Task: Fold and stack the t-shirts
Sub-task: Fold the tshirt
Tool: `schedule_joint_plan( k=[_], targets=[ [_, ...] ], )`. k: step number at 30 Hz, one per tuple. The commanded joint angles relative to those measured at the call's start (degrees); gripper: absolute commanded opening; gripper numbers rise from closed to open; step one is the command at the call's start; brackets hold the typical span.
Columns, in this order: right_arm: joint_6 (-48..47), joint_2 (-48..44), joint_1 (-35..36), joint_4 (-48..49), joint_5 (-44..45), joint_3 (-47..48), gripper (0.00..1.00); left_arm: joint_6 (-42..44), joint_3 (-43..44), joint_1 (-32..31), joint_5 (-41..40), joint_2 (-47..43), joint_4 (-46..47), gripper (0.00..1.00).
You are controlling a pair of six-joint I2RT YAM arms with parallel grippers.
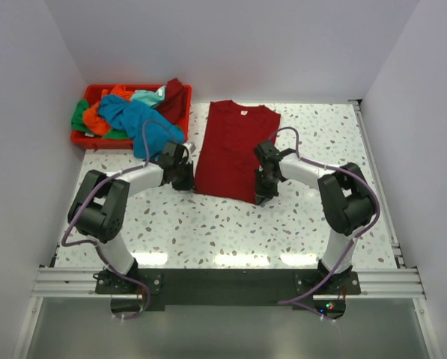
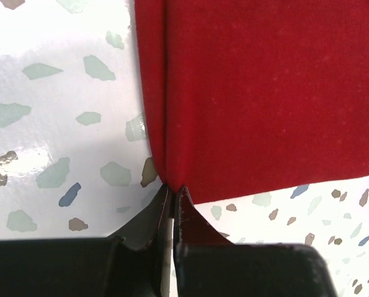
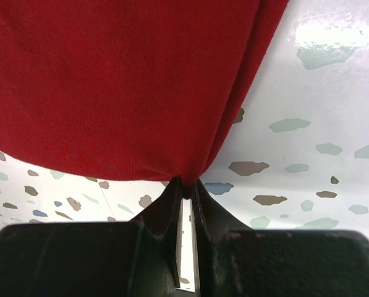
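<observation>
A large dark red t-shirt (image 1: 234, 149) lies lengthwise on the speckled table, its sides folded in. My left gripper (image 1: 186, 179) is shut on its near left hem corner, seen in the left wrist view (image 2: 173, 188) with the red cloth (image 2: 264, 93) pinched at the fingertips. My right gripper (image 1: 262, 193) is shut on the near right hem corner, seen in the right wrist view (image 3: 185, 185), where the cloth (image 3: 122, 80) is slightly lifted. Teal (image 1: 133, 120), orange (image 1: 96, 116) and green (image 1: 79, 116) t-shirts lie heaped at the back left.
A red plastic bin (image 1: 84, 140) at the back left holds the heaped shirts, which spill over its rim. White walls close in the table on the left, back and right. A metal rail (image 1: 223, 283) runs along the near edge.
</observation>
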Motion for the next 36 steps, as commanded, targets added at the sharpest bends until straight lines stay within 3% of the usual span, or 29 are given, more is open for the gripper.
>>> schedule_joint_plan(
  k=[1, 7, 23, 36],
  targets=[
    [-0.3, 0.7, 0.2, 0.3, 2.0, -0.1, 0.04, -0.1, -1.0, -0.9, -0.9, 0.5, 0.3, 0.00],
    [-0.9, -0.8, 0.2, -1.7, 3.2, 0.1, 0.00, -1.3, -2.6, -2.3, -3.0, -2.9, 0.0, 0.00],
    [-0.5, -18.8, 1.3, -11.8, 5.1, -7.8, 0.00, -8.0, -7.4, -7.3, -8.8, -20.4, -9.0, 0.00],
    [4.0, -30.7, 6.0, -27.8, 7.2, 2.8, 0.00, -15.8, -0.9, -10.5, -8.7, -35.0, -23.0, 0.00]
  ],
)
